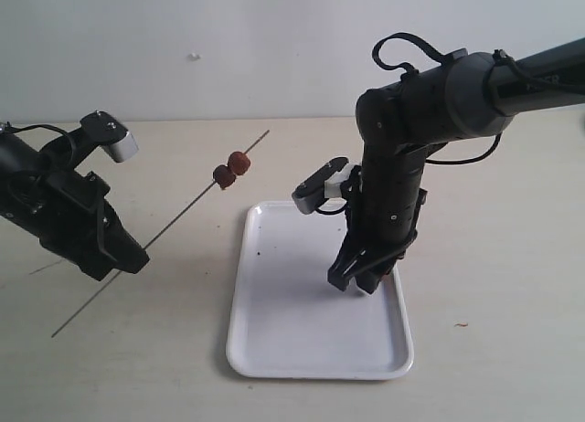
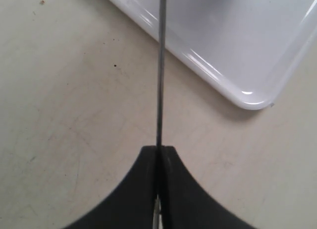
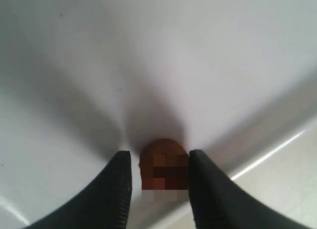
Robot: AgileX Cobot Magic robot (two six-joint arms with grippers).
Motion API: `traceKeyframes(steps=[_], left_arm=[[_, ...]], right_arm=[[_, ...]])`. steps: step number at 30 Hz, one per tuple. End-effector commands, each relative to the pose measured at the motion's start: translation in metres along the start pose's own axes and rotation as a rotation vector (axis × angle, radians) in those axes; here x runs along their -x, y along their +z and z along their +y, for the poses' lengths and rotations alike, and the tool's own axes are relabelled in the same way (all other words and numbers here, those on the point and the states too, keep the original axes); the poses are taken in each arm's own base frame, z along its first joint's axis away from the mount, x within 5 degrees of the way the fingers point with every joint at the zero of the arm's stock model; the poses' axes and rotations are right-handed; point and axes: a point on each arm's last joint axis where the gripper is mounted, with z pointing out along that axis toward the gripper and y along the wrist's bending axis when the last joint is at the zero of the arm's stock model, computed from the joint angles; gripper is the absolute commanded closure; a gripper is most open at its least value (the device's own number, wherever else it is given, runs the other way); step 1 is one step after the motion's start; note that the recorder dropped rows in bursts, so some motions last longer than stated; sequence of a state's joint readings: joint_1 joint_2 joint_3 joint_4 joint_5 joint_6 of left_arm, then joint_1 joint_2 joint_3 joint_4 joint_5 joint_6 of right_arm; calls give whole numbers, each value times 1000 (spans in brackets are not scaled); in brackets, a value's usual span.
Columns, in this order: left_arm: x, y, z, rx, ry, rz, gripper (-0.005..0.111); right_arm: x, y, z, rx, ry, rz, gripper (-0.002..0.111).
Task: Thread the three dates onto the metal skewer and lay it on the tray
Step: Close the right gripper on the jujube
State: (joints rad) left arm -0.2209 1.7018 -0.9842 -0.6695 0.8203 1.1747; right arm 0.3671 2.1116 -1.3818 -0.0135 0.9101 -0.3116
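Note:
My left gripper (image 1: 131, 258) is shut on the metal skewer (image 1: 183, 212), which slants up over the table with two dates (image 1: 232, 169) threaded near its far end. In the left wrist view the skewer (image 2: 159, 65) runs out from the closed jaws of the left gripper (image 2: 158, 150) past the corner of the tray (image 2: 237, 40). My right gripper (image 1: 361, 280) points down onto the white tray (image 1: 274, 349) near its right rim. In the right wrist view the right gripper (image 3: 161, 158) stands open around the third date (image 3: 163, 165), which lies on the tray (image 3: 148, 50); a gap shows beside one finger.
A tiny dark crumb (image 1: 261, 254) lies on the tray's left part. A small brown scrap (image 1: 461, 326) lies on the beige table (image 1: 512, 258) right of the tray. A pale wall stands behind the table.

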Motion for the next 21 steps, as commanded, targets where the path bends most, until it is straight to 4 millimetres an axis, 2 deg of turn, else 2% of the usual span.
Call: traceKeyframes(steps=[1,8,15,19,21], left_arm=[[3,-2,1,8,-8,-18,107],[3,-2,1,8,-8,-18,107],[3,-2,1,7,-12,-22,107],[3,-2,1,7,-12,-22,107],[3,-2,1,5,-11,-21,107]], right_arm=[[-1,0,0,11,15,0,74],[-1,0,0,11,18,-1,80],[-2,-2,0,14,11,8,81],[-5,-16,1,13,-8,5,81],[-7,-30,0,3,-29,-22,81]])
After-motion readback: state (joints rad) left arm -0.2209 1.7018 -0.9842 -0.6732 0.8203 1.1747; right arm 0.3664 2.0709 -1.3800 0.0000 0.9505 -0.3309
